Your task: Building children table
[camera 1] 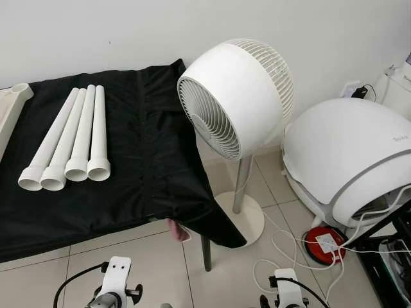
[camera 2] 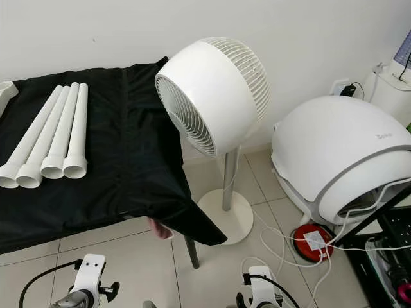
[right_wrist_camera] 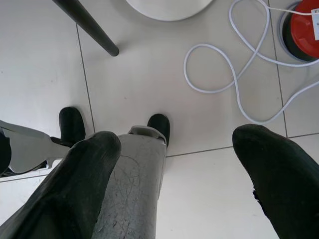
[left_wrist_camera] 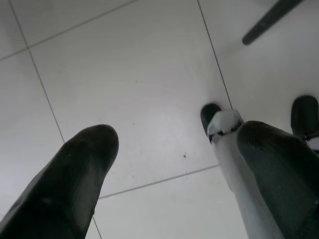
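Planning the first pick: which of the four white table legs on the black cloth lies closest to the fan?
The rightmost leg of the row of four. It lies on the black cloth nearest the white fan; the other three lie farther left.

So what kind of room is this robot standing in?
Most likely a room in someone's home, perhaps a spare or utility corner. A white pedestal fan stands on a tiled floor, a domed white appliance sits nearby, and four white table legs lie on a black-covered table.

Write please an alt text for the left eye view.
Four white table legs lie side by side on a black cloth covering a table. To the right stand a white pedestal fan and a white domed appliance on the tiled floor.
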`<state>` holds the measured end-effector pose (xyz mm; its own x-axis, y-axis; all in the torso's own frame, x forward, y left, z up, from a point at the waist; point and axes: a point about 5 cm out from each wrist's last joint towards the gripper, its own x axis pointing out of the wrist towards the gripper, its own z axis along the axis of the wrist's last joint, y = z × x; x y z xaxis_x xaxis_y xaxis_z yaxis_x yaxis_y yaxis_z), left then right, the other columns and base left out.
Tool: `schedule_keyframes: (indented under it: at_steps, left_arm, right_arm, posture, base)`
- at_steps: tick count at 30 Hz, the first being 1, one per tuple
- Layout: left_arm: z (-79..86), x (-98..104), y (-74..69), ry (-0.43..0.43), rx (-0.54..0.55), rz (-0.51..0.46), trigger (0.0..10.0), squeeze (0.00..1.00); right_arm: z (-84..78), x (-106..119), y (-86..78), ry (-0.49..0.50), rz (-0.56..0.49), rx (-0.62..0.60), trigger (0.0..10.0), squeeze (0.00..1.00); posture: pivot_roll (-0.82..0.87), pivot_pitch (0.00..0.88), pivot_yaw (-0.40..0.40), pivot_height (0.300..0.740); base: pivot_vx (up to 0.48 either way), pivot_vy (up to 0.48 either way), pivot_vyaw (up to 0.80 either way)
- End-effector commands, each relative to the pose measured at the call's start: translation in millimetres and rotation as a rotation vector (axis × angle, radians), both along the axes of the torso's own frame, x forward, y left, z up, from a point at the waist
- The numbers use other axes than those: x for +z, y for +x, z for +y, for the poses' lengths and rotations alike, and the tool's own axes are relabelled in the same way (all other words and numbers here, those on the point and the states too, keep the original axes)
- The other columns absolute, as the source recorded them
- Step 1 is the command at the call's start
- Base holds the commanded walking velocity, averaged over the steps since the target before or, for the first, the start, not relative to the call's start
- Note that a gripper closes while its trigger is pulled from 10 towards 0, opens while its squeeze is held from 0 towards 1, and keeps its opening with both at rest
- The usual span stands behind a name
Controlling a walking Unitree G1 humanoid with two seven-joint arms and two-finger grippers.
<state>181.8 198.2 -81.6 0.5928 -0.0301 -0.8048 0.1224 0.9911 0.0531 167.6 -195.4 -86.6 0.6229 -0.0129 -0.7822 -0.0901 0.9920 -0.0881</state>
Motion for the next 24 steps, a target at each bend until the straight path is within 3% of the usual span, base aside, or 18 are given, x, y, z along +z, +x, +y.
schedule_keyframes:
  at_steps: [1, 9, 10, 13, 18, 24]
  left_arm:
    - [-0.1, -4, -8.3, 0.019, -0.044, 0.022, 10.0, 0.0]
    - [-0.7, -2, -6.7, 0.039, -0.073, -0.002, 10.0, 0.0]
    - [-0.8, -2, -5.2, 0.036, -0.058, -0.006, 10.0, 0.0]
    - [-0.5, -1, -1.3, 0.029, 0.041, -0.019, 10.0, 0.0]
    - [-0.7, 0, 0.6, 0.024, 0.098, -0.026, 10.0, 0.0]
    - [-6.6, 1, 5.6, 0.028, 0.076, -0.038, 10.0, 0.0]
  right_arm:
    - [4.4, -4, -6.5, 0.011, 0.028, 0.01, 10.0, 0.0]
    - [6.6, -1, -2.4, 0.024, 0.001, 0.049, 10.0, 0.0]
    - [5.7, -1, -1.1, 0.046, -0.002, 0.036, 10.0, 0.0]
    - [0.5, 2, 2.9, 0.059, -0.015, 0.001, 10.0, 0.0]
    - [1.3, 3, 5.3, 0.095, -0.026, -0.017, 10.0, 0.0]
    - [5.9, 6, 13.7, 0.094, -0.034, 0.016, 10.0, 0.0]
  posture:
    - [-0.17, 0.051, 0.097, 0.74]
    - [-0.17, 0.042, 0.088, 0.74]
    - [-0.17, 0.001, 0.1, 0.74]
    - [-0.17, 0.0, 0.091, 0.74]
    - [-0.17, 0.0, 0.086, 0.74]
    - [-0.17, 0.0, 0.087, 0.74]
  base:
    - [0.0, 0.0, 0.0]
    - [0.0, 0.0, 0.0]
    - [0.0, 0.0, 0.0]
    - [0.0, 0.0, 0.0]
    - [0.0, 0.0, 0.0]
    - [0.0, 0.0, 0.0]
